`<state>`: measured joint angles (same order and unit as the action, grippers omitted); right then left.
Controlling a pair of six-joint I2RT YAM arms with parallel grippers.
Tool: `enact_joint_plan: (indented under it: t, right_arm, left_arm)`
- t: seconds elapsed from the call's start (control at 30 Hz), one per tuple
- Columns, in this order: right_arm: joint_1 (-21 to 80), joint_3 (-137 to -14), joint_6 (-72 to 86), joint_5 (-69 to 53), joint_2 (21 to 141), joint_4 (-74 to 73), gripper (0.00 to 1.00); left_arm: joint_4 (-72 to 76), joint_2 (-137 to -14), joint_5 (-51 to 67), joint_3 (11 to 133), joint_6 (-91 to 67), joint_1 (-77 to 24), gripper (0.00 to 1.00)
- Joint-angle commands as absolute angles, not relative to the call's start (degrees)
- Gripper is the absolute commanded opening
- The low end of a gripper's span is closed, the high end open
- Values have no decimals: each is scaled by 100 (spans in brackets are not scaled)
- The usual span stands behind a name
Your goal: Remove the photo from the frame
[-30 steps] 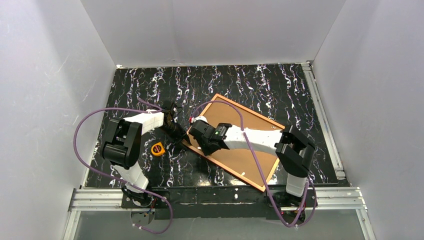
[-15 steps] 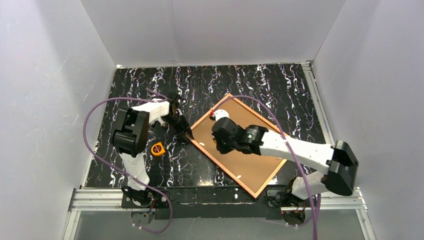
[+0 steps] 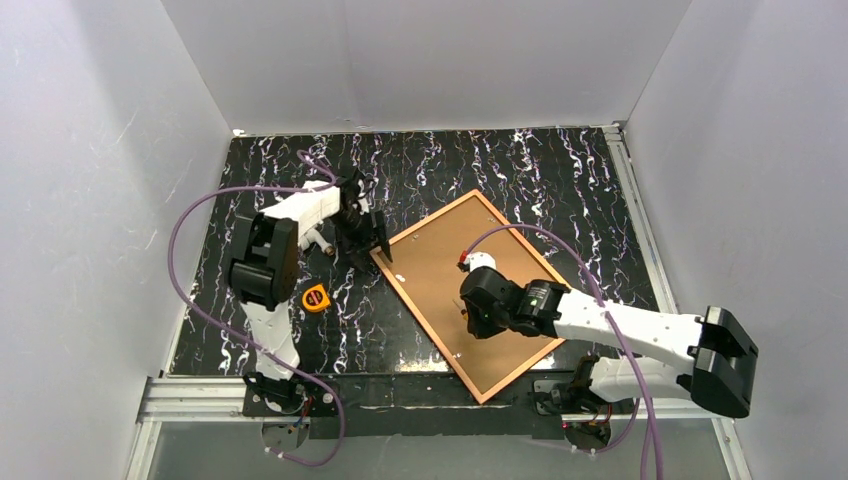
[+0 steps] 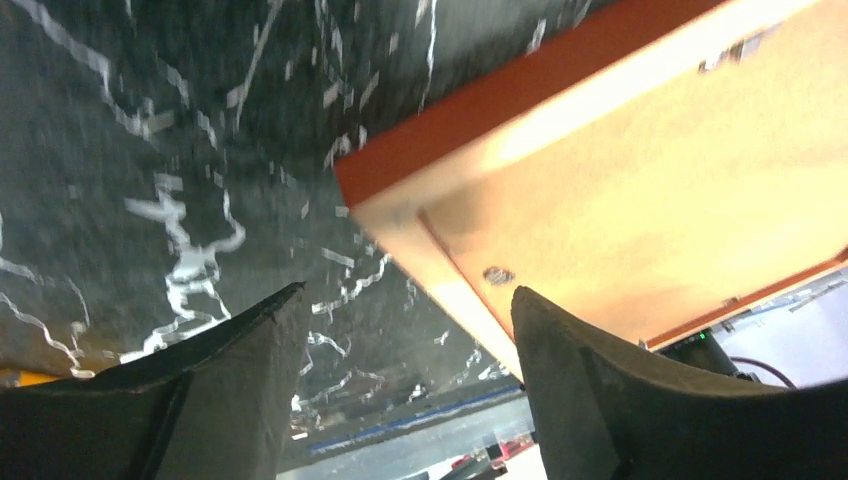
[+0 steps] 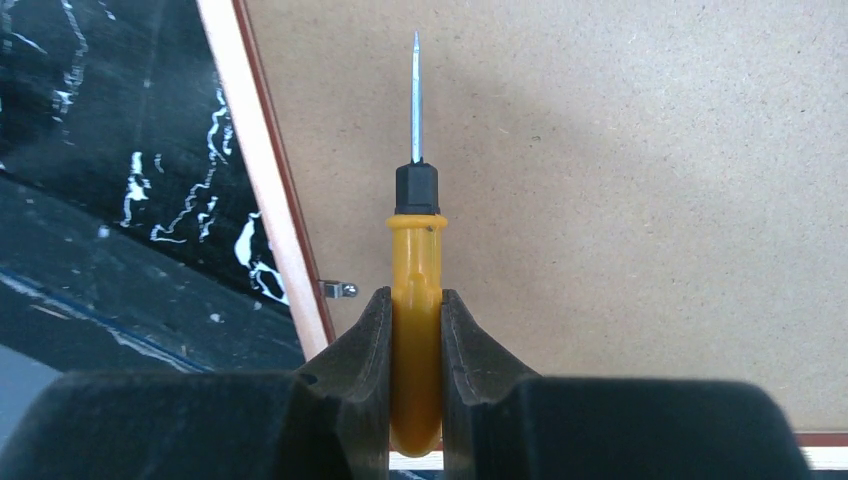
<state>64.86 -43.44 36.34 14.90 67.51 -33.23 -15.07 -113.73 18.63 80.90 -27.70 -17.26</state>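
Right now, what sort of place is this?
Probably a robot test cell in a laboratory: plain white walls box in a black marbled table, and an aluminium rail runs along its near edge.

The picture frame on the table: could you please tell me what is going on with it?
The thin reddish-brown wooden frame lies face down on the black marbled table with the rectangular photo inside, plain brown board back up. The right gripper is shut on a yellow-handled awl, its thin tip over the board. The left gripper stands open beside the frame's corner, holding nothing.
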Motion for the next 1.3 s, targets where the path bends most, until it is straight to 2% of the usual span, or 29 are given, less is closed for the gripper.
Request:
enact_joint_plan:
  t: [0.0, 0.2, 0.33, 0.47, 0.67, 0.9, 1.0, 1.27]
  right_arm:
    - [6471, -4368, 3855, 1387, 6441, -3317, 1]
    - [6478, -4216, 3824, 1342, 6177, -3529, 1]
    - [6478, -4029, 3833, 1269, 5972, -3584, 1]
    - [6478, -3869, 3923, 1183, 5814, -3488, 1]
    - [6482, -3911, 4032, 1106, 5732, -3487, 1]
    - [6482, -3885, 4073, 957, 5755, -3419, 1]
    - [6485, -3878, 4093, 912, 5761, -3427, 1]
    - [6482, -3805, 4114, 867, 5709, -3440, 1]
  left_arm:
    - [-1958, -10439, 2194, 7282, -3105, -1719, 74]
    - [-433, -9279, 2912, 5180, -4724, -1950, 75]
    - [358, -8468, 2545, 4291, -5739, -2626, 83]
    - [811, -7991, 1984, 3791, -6608, -3277, 86]
    - [1455, -8249, 1766, 3375, -7166, -3636, 86]
    - [1892, -8981, 1781, 3693, -7217, -3860, 83]
    - [1857, -9270, 1649, 3739, -7242, -3907, 76]
    - [637, -9880, 1018, 4646, -6641, -3733, 41]
